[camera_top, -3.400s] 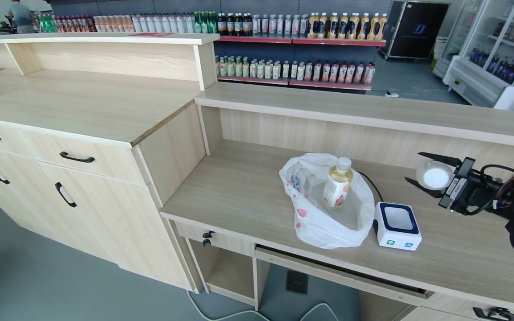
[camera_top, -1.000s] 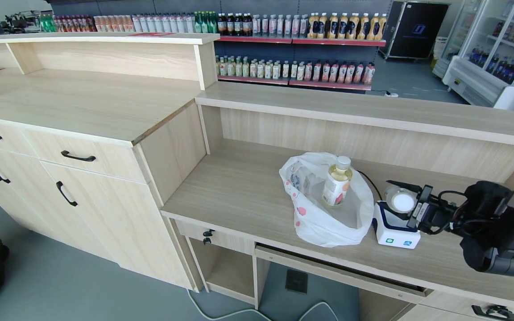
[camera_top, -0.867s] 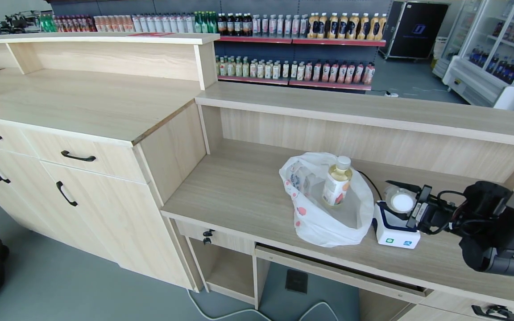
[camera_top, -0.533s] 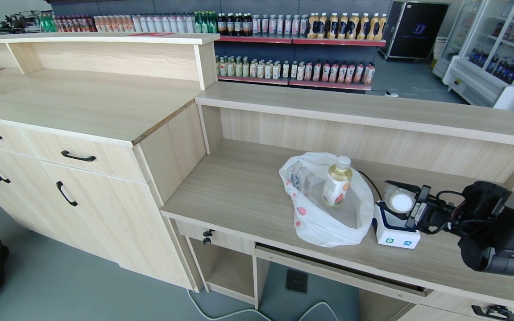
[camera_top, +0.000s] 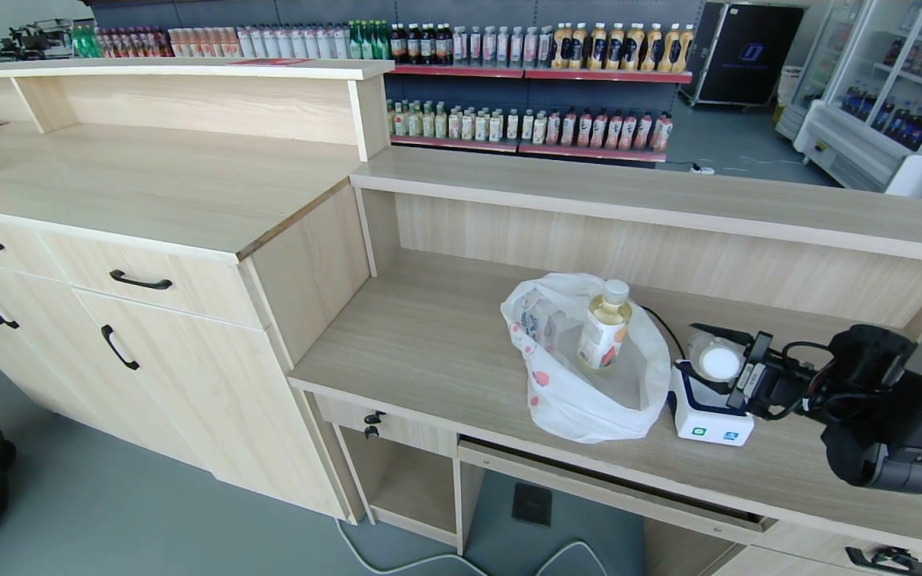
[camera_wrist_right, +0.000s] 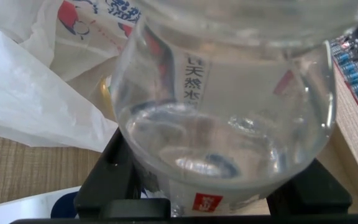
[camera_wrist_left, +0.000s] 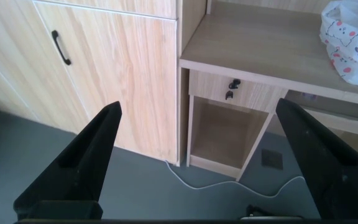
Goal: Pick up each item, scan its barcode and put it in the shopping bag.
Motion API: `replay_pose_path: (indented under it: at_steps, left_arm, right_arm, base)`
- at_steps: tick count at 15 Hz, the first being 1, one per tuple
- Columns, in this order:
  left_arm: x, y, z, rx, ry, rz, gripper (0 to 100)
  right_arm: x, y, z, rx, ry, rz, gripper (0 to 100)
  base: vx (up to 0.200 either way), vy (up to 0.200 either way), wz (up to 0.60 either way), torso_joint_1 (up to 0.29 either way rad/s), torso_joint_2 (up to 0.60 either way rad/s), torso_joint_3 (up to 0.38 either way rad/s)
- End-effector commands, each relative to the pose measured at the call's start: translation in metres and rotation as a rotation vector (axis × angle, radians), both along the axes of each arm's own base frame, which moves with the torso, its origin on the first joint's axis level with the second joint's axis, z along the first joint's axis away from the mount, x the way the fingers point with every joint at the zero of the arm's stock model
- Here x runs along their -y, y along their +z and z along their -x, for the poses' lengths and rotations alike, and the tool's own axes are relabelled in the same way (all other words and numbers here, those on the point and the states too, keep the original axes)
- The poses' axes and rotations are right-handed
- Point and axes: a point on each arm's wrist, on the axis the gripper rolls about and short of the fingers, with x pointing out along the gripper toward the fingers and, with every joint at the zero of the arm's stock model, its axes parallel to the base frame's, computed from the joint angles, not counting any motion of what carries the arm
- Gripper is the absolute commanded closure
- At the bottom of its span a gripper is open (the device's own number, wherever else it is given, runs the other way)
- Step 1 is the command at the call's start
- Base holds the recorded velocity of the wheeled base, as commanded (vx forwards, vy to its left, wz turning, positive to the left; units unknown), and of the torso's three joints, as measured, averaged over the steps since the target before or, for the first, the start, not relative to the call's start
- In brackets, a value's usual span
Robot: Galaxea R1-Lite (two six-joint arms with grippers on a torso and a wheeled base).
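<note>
My right gripper [camera_top: 701, 354] is shut on a clear water bottle [camera_top: 721, 362], held upright just above the white barcode scanner [camera_top: 701, 418]. In the right wrist view the water bottle [camera_wrist_right: 222, 124] sits between the black fingers [camera_wrist_right: 107, 177], with the scanner [camera_wrist_right: 48, 205] beneath it. Left of the scanner the white shopping bag [camera_top: 581, 400] lies open on the desk. A yellow tea bottle [camera_top: 605, 328] stands upright inside it. My left gripper [camera_wrist_left: 197, 106] hangs open and empty, high in front of the cabinet, with the bag [camera_wrist_left: 353, 37] off to one side.
The wooden desk [camera_top: 429, 344] has free surface left of the bag. A raised counter ledge [camera_top: 669, 200] runs behind it and a higher cabinet [camera_top: 149, 192] stands to the left. A black cable [camera_top: 673, 336] runs behind the scanner. Drink shelves [camera_top: 525, 80] line the back.
Since 3.4 s ago the right arm has come down and left, bringing the water bottle over the scanner. Over the last second it has moved only slightly.
</note>
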Motion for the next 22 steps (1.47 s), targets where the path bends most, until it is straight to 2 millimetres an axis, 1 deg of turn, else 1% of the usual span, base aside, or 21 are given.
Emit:
replay_pose_path:
  at_steps: [1, 2, 3, 5, 6, 7, 8, 9, 10, 12, 13, 14, 15, 16, 17, 18, 19, 20, 21, 22]
  left_arm:
    - [0.000, 0.000, 0.000, 0.001, 0.001, 0.000, 0]
    - [0.000, 0.000, 0.000, 0.001, 0.001, 0.000, 0]
    - [0.000, 0.000, 0.000, -0.001, 0.001, 0.000, 0]
    - [0.000, 0.000, 0.000, 0.001, 0.001, 0.000, 0]
    - [0.000, 0.000, 0.000, 0.001, -0.001, 0.000, 0]
    - [0.000, 0.000, 0.000, 0.001, 0.001, 0.000, 0]
    - [0.000, 0.000, 0.000, 0.001, 0.001, 0.000, 0]
    - [0.000, 0.000, 0.000, 0.001, 0.001, 0.000, 0]
    - [0.000, 0.000, 0.000, 0.001, 0.001, 0.000, 0]
    - [0.000, 0.000, 0.000, 0.001, 0.001, 0.000, 0]
    - [0.000, 0.000, 0.000, -0.001, 0.001, 0.000, 0]
    - [0.000, 0.000, 0.000, 0.001, 0.001, 0.000, 0]
    - [0.000, 0.000, 0.000, 0.001, 0.001, 0.000, 0]
    - [0.000, 0.000, 0.000, 0.001, 0.001, 0.000, 0]
    - [0.000, 0.000, 0.000, 0.001, 0.001, 0.000, 0]
    - [0.000, 0.000, 0.000, -0.001, 0.001, 0.000, 0]
    - [0.000, 0.000, 0.000, 0.001, 0.001, 0.000, 0]
    - [0.000, 0.000, 0.000, -0.001, 0.001, 0.000, 0]
    - [0.000, 0.000, 0.000, 0.001, 0.001, 0.000, 0]
    - [0.000, 0.000, 0.000, -0.001, 0.001, 0.000, 0]
  right_arm:
    - [0.001, 0.011, 0.002, 0.015, -0.002, -0.007, 100]
    - [0.003, 0.042, 0.012, 0.020, -0.013, -0.050, 100]
    - [0.010, 0.072, 0.029, -0.058, -0.043, -0.126, 100]
    - [0.022, 0.108, 0.053, -0.175, -0.099, -0.216, 100]
    - [0.024, 0.141, 0.084, -0.330, -0.141, -0.333, 100]
    - [0.020, 0.159, 0.110, -0.462, -0.171, -0.435, 100]
    - [0.016, 0.171, 0.131, -0.542, -0.219, -0.508, 100]
    - [0.010, 0.180, 0.148, -0.588, -0.312, -0.574, 100]
    - [0.007, 0.182, 0.158, -0.617, -0.386, -0.628, 100]
    - [0.002, 0.182, 0.158, -0.598, -0.534, -0.683, 100]
    - [-0.008, 0.182, 0.154, -0.582, -0.635, -0.751, 100]
    - [-0.016, 0.181, 0.149, -0.559, -0.700, -0.819, 100]
    - [-0.030, 0.180, 0.138, -0.512, -0.777, -0.917, 100]
    - [-0.036, 0.179, 0.134, -0.487, -0.800, -0.960, 100]
    - [-0.049, 0.177, 0.126, -0.447, -0.806, -1.013, 100]
    - [-0.057, 0.170, 0.124, -0.426, -0.791, -0.983, 100]
    - [-0.058, 0.170, 0.124, -0.423, -0.789, -0.979, 100]
    - [-0.059, 0.167, 0.126, -0.360, -0.806, -0.829, 100]
    - [-0.058, 0.168, 0.126, -0.335, -0.814, -0.768, 100]
    - [-0.058, 0.167, 0.126, -0.322, -0.818, -0.743, 100]
  base:
    - [0.000, 0.000, 0.00, 0.000, 0.00, 0.000]
    - [0.000, 0.000, 0.00, 0.000, 0.00, 0.000]
    - [0.000, 0.000, 0.00, 0.000, 0.00, 0.000]
    - [0.000, 0.000, 0.00, 0.000, 0.00, 0.000]
    - [0.000, 0.000, 0.00, 0.000, 0.00, 0.000]
    - [0.000, 0.000, 0.00, 0.000, 0.00, 0.000]
    - [0.000, 0.000, 0.00, 0.000, 0.00, 0.000]
    - [0.000, 0.000, 0.00, 0.000, 0.00, 0.000]
    - [0.000, 0.000, 0.00, 0.000, 0.00, 0.000]
    - [0.000, 0.000, 0.00, 0.000, 0.00, 0.000]
    - [0.000, 0.000, 0.00, 0.000, 0.00, 0.000]
    - [0.000, 0.000, 0.00, 0.000, 0.00, 0.000]
    - [0.000, 0.000, 0.00, 0.000, 0.00, 0.000]
    - [0.000, 0.000, 0.00, 0.000, 0.00, 0.000]
    - [0.000, 0.000, 0.00, 0.000, 0.00, 0.000]
    - [0.000, 0.000, 0.00, 0.000, 0.00, 0.000]
    - [0.000, 0.000, 0.00, 0.000, 0.00, 0.000]
    - [0.000, 0.000, 0.00, 0.000, 0.00, 0.000]
    - [0.000, 0.000, 0.00, 0.000, 0.00, 0.000]
    - [0.000, 0.000, 0.00, 0.000, 0.00, 0.000]
